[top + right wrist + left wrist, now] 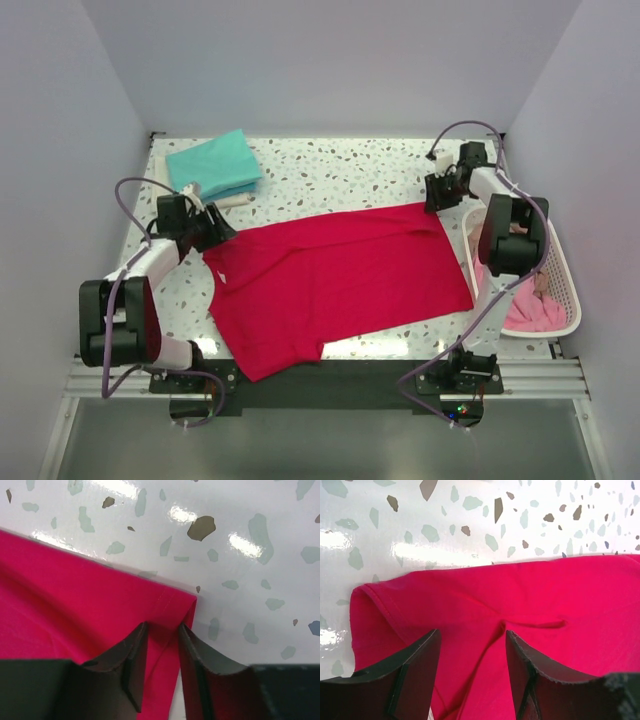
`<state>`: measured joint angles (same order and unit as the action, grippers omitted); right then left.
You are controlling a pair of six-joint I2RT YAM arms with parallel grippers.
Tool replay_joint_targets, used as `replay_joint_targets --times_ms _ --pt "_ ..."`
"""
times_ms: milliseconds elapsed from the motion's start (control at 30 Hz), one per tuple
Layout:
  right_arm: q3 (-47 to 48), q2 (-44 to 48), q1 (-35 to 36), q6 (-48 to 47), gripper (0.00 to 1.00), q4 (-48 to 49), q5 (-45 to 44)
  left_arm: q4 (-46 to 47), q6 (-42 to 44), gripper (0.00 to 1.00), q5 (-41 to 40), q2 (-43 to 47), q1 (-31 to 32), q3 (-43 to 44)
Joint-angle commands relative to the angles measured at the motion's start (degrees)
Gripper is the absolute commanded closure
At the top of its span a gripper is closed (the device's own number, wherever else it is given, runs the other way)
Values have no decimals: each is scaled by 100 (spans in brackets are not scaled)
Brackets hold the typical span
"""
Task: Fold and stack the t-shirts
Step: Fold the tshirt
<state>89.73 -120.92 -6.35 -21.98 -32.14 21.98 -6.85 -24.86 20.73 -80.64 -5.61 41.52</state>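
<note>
Shirt first: you have the red t-shirt spread flat across the middle of the speckled table, its neck end toward the left and its hem toward the right, with one sleeve reaching the near edge between the two arm bases. Your left gripper sits at the shirt's far left corner. In the left wrist view its fingers stand wide apart over the cloth, with a soft ridge of red fabric running up between them (nothing is pinched there). Your right gripper is at the far right corner of the shirt, beside the hem. In the right wrist view its fingers are drawn in to a narrow gap, the stitched corner just beyond their tips, and the cloth in that gap lies flat, so they look parted rather than clamped. A folded teal t-shirt rests at the far left of the table, close to the red one, with a cream one showing at its near edge. The pink ones lie bunched in the white mesh basket at the right edge.
</note>
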Motion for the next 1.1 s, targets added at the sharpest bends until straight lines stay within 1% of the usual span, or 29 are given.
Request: replay_joint_targets --times_ms 0,67,100,133,267,400,533,700,800,833,867,900,933,967,1000,1067 --pt "273 -151 63 132 69 -108 35 483 -124 41 -96 -250 16 225" --pt "308 -160 64 185 79 -108 96 483 -150 43 -165 -417 16 225" --pt "325 -168 72 194 93 -100 96 457 -150 43 -183 -487 16 225" --pt "352 -134 72 220 100 -56 105 439 -133 43 -253 -644 42 243" --pt "518 -11 64 317 100 155 -17 97 -45 49 -402 -1128 42 427" --pt "764 -36 72 518 100 453 -167 26 -27 53 -596 -1270 42 480" --pt "1080 -282 90 782 100 805 -361 -44 8 54 -719 -1445 25 524" --pt "1424 -677 151 835 100 955 -632 -70 34 55 -772 -1481 33 559" --pt "1521 -757 178 870 100 1069 -826 -53 87 55 -764 -1419 33 594" --pt "1538 -783 195 897 96 1139 -992 -62 104 54 -764 -1402 33 638" --pt "1521 -775 204 914 85 1201 -1133 -62 122 53 -729 -1384 33 656" --pt "1495 -757 222 958 76 1271 -1282 -27 122 53 -711 -1367 25 673" --pt "1434 -696 222 1002 70 1411 -1562 -18 148 50 -676 -1297 33 734" --pt "1389 -635 231 1029 58 1473 -1687 34 157 49 -580 -1227 42 744" --pt "1328 -547 248 1020 53 1543 -1731 70 175 47 -553 -1122 42 752" --pt "1143 -257 248 871 48 1606 -1636 96 332 43 -386 -691 42 823"
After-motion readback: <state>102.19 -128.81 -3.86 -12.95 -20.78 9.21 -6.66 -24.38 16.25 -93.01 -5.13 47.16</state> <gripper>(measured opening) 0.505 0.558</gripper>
